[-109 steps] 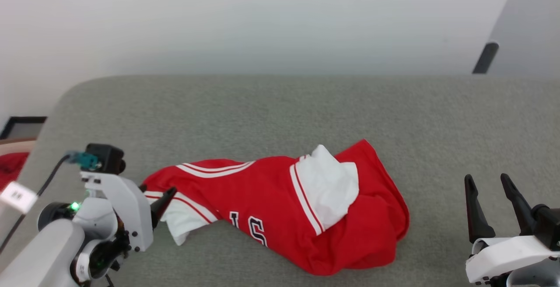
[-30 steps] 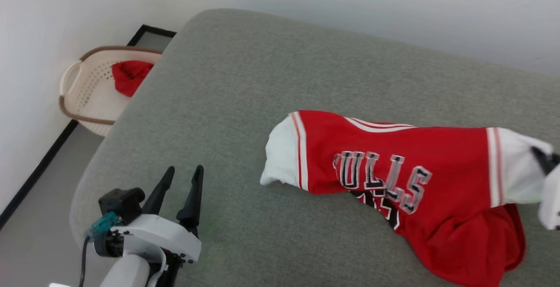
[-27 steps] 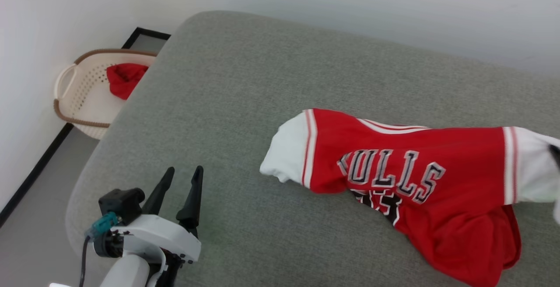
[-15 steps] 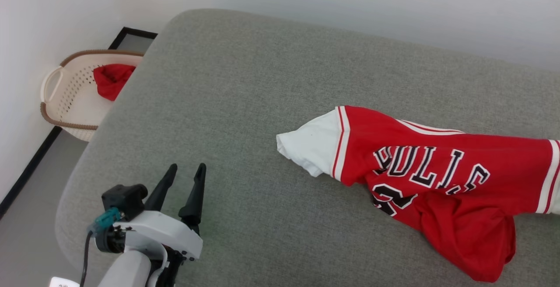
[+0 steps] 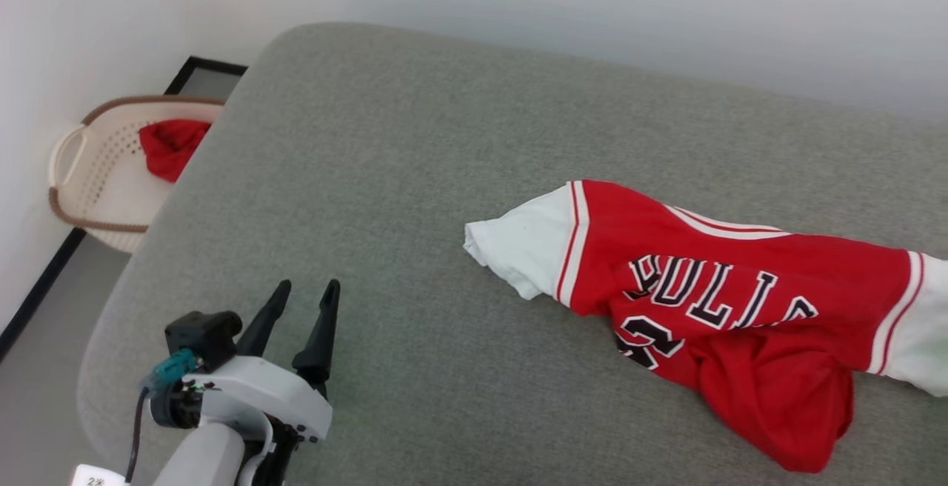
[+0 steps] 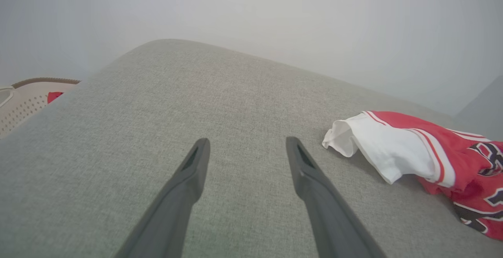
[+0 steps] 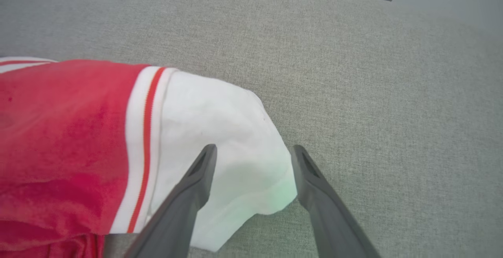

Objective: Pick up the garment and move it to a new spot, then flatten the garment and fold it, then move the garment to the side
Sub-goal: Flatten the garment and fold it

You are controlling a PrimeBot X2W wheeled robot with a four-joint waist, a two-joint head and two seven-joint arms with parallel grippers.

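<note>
Looking at a red jersey (image 5: 726,286) sprawled over the right half of a grey cushion (image 5: 415,138), bunched up and nowhere near flat. White sleeves at both ends, each edged with white-and-red stripe trim. Dark letters with white outlines across the chest, too wrinkled to read in full, plus part of a number just below. Bottom part rumpled into a red heap toward the near edge. One sleeve pointing at the middle of the cushion, cuff gaping open.

Spotting the left gripper (image 5: 308,286) low on the left, hovering over bare cushion, fingers spread wide with nothing between them, well apart from the jersey.

Over in the right wrist view, seeing the right gripper (image 7: 254,148) with fingers also spread wide, poised right over the end of the other white sleeve. Not pinching any cloth, sleeve just lying loose on the cushion underneath. Can't tell whether the fingertips touch the fabric.

Off the far left end, down on the floor: a cream basket (image 5: 96,182) full of holes, brown rim, small red cloth (image 5: 172,147) inside.
</note>
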